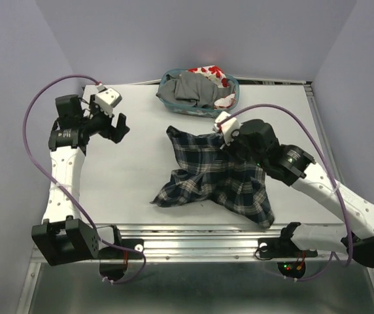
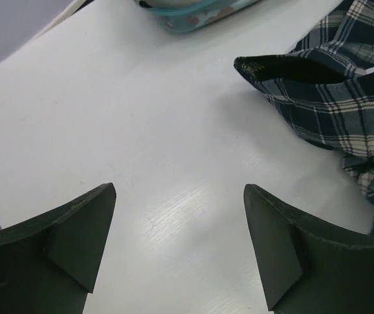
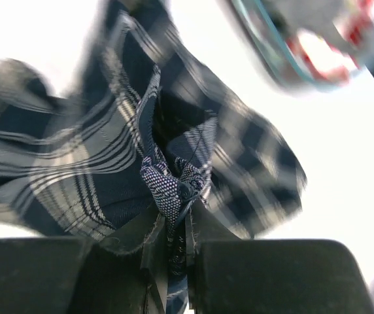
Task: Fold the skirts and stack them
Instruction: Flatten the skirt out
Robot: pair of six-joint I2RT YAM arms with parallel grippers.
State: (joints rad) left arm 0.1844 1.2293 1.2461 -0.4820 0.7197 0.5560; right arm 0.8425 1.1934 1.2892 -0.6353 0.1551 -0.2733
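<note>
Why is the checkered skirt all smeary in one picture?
Right wrist view: the plaid skirt and teal basket are streaked, likely motion blur; only the fold pinched in the right gripper is sharp. Left wrist view: crisp, with a soft sheen on the table. Top view: sharp, evenly lit.

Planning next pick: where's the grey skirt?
Top view: grey skirt in the teal basket at the table's far edge, beside the red-print skirt, beyond the plaid skirt.
</note>
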